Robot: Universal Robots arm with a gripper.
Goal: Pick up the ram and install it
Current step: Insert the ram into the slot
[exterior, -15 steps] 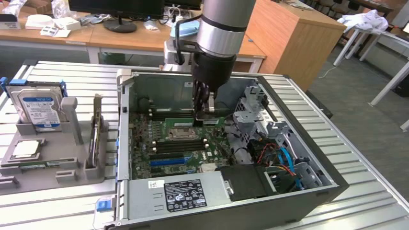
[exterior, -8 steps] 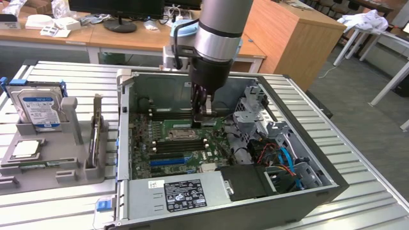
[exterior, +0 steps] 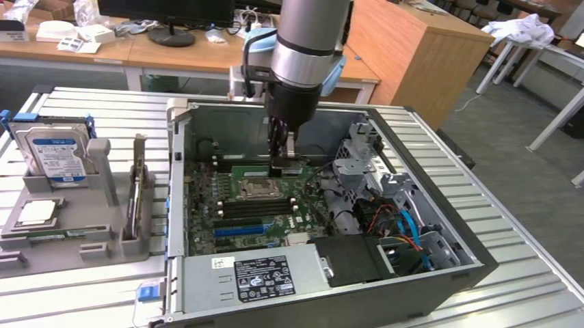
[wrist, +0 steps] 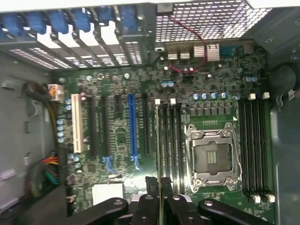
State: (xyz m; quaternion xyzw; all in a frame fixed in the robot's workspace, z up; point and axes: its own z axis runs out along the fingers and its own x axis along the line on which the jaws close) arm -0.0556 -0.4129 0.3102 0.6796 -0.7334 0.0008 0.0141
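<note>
My gripper reaches down into the open computer case, above the motherboard and in front of the CPU socket. In the wrist view the gripper is shut on the ram. The ram shows edge-on as a thin green strip between the black fingers. It hangs over the bank of black memory slots beside the open CPU socket and lines up with their length. Whether its lower edge touches a slot is hidden.
A second bank of memory slots lies on the socket's other side, and expansion slots lie further along. The power supply and a drive cage with cables crowd the case. Outside on the exterior view's left, a grey holder carries a hard drive.
</note>
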